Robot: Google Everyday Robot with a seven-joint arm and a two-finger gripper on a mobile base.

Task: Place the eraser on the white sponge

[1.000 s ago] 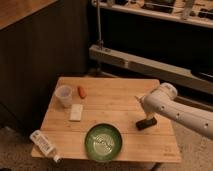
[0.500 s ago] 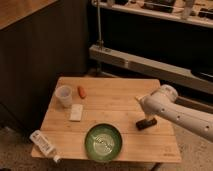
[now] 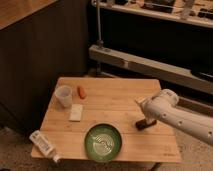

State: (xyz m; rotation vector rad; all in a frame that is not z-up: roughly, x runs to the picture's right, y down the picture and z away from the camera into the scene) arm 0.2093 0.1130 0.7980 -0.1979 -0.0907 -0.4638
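The eraser (image 3: 145,124) is a small black block lying on the right side of the wooden table (image 3: 115,100). My white arm comes in from the right, and my gripper (image 3: 144,118) is right above the eraser, not touching it. The white sponge (image 3: 76,112) is a small flat cream pad lying on the left half of the table, far to the left of the gripper.
A clear plastic cup (image 3: 63,95) and a small orange carrot-like thing (image 3: 81,92) stand behind the sponge. A green bowl (image 3: 102,141) sits at the front middle. A white-labelled bottle (image 3: 44,144) lies at the front left corner. A metal rack (image 3: 150,62) runs behind the table.
The arm and gripper have barely shifted, staying over the eraser. Nothing on the table has moved.
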